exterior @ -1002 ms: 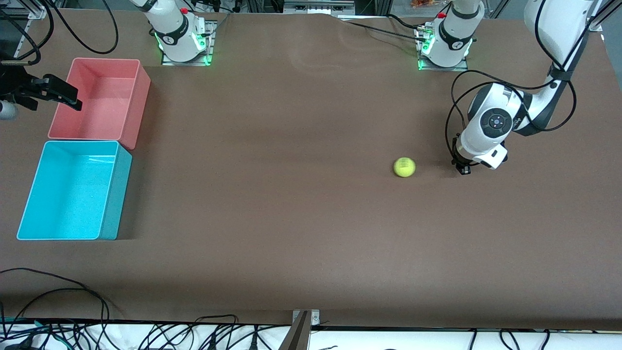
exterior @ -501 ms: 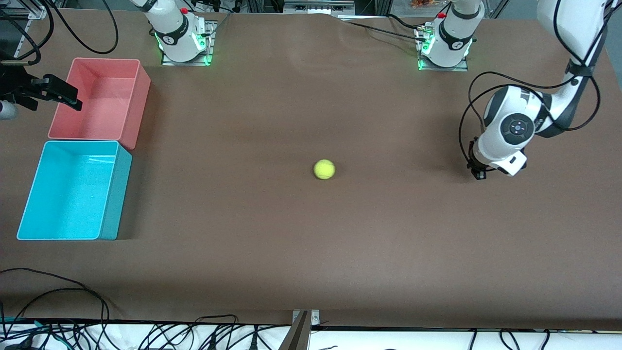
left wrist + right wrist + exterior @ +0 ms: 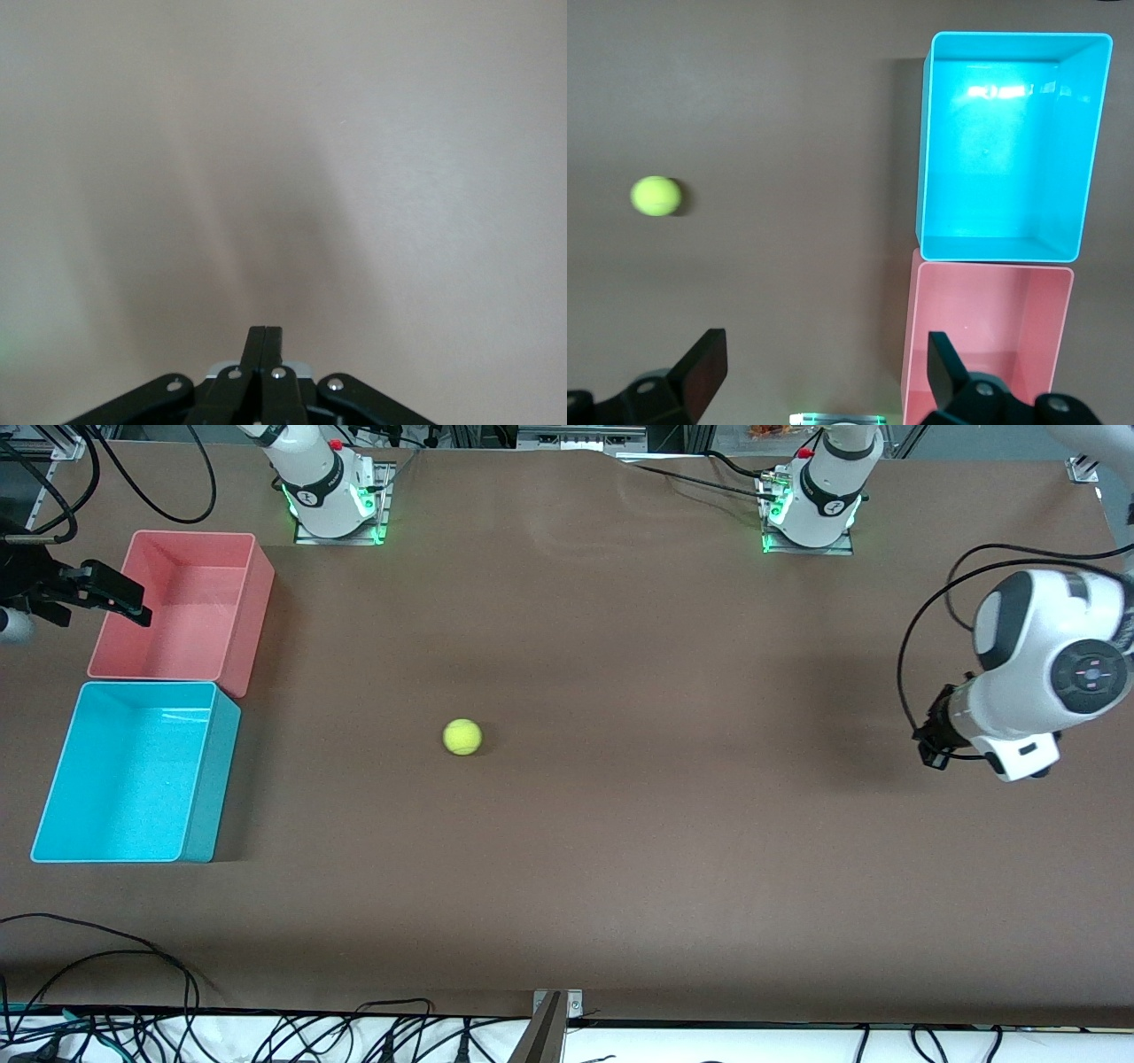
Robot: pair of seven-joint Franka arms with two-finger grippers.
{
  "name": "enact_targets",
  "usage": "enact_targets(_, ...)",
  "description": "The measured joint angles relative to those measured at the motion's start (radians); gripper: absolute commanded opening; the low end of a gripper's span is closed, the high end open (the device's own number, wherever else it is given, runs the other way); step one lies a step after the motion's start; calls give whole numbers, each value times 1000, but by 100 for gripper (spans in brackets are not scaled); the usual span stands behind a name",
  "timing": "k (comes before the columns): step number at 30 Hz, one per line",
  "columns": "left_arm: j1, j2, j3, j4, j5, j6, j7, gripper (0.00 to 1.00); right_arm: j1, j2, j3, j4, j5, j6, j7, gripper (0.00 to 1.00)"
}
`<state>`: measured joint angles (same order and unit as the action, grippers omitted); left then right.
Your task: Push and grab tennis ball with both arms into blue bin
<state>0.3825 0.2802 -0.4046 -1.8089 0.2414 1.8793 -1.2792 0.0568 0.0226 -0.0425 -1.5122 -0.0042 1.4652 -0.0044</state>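
Note:
The tennis ball lies on the brown table, between the middle of the table and the blue bin. The blue bin stands empty at the right arm's end of the table. My left gripper is shut and empty over the table at the left arm's end, well away from the ball; its wrist view shows only bare table. My right gripper is open and empty, high over the outer edge of the pink bin. Its wrist view shows its gripper, the ball and the blue bin.
An empty pink bin stands against the blue bin, farther from the front camera; it also shows in the right wrist view. Cables lie along the table's front edge.
The ball has rolled across the table from near the left gripper toward the blue bin. The left arm has drawn back toward its own end and risen. The right arm has not moved.

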Motion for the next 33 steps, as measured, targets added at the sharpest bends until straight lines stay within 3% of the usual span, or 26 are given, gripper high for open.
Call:
enact_targets(23, -12, -10, -44, 363, -53, -309, 877, 1, 19, 10, 4, -1, 6, 1, 0, 100)
enact_targets(28, -23, -11, -45, 415, -64, -376, 990, 38, 19, 47, 4, -4, 6, 0, 0, 100)
enact_targets(29, -25, -11, -45, 421, -66, -382, 1000, 51, 19, 57, 4, -4, 6, 1, 0, 100)
enact_targets(30, -27, -11, -45, 424, -67, -387, 1009, 83, 19, 65, 4, -4, 6, 2, 0, 100)
enact_targets(31, -28, -10, -45, 426, -68, -389, 1014, 100, 19, 72, 4, -4, 6, 3, 0, 100)
enact_targets(33, -29, -10, -45, 426, -71, -390, 1020, 100, 19, 84, 4, -4, 6, 4, 0, 100)
